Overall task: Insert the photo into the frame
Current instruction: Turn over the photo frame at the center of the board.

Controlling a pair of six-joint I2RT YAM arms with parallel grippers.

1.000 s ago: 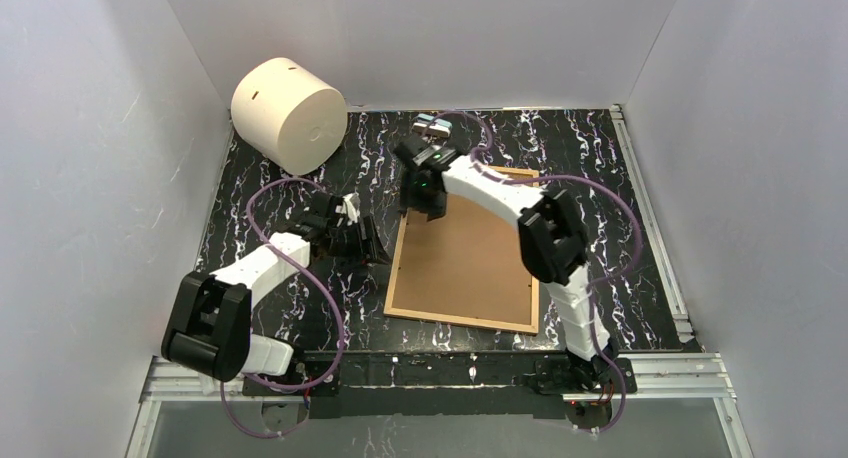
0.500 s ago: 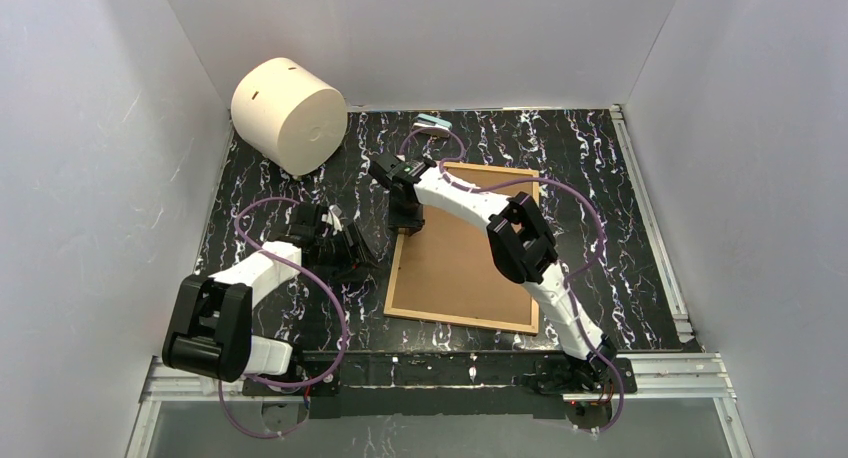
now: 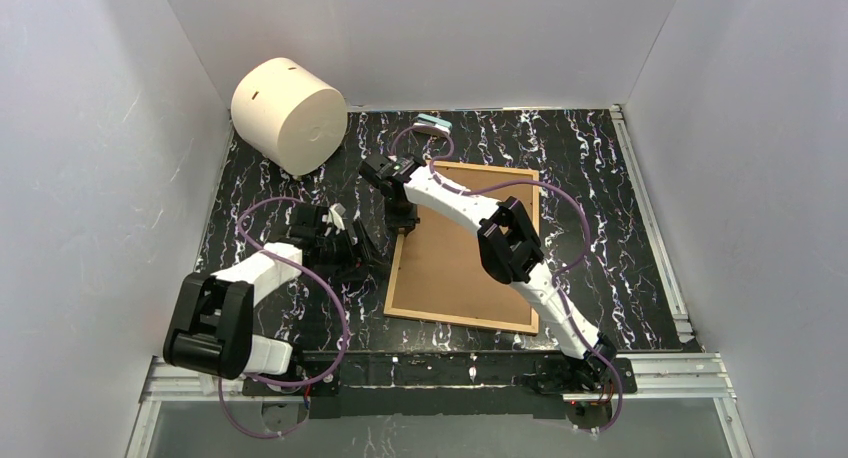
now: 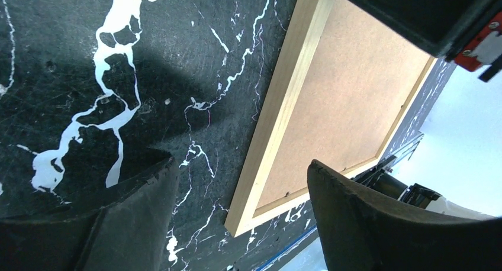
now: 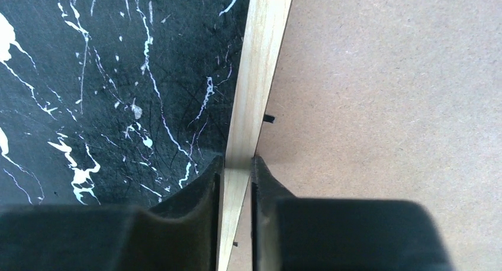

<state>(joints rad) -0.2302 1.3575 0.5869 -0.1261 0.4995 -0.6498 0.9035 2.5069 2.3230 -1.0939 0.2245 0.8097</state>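
At the worktop's point(image 3: 600, 158) centre the right gripper point(image 5: 235, 162) pinches the stiff, probably light, brown-backed wooden frame point(image 5: 385, 76) by its thin rail; left gripper point(image 4: 240, 164) spread.

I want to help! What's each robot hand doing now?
Left gripper: open, holding nothing.
Right gripper: shut on the frame, at its wooden edge.

No legible text, label, brand or number detected: none on frame point(image 3: 450, 268), surface point(image 3: 620, 228), cream cylinder point(image 3: 288, 113).

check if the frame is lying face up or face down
Face down. The frame lies flat on the table, its plain brown back facing up inside the wood edge; no glass shows.
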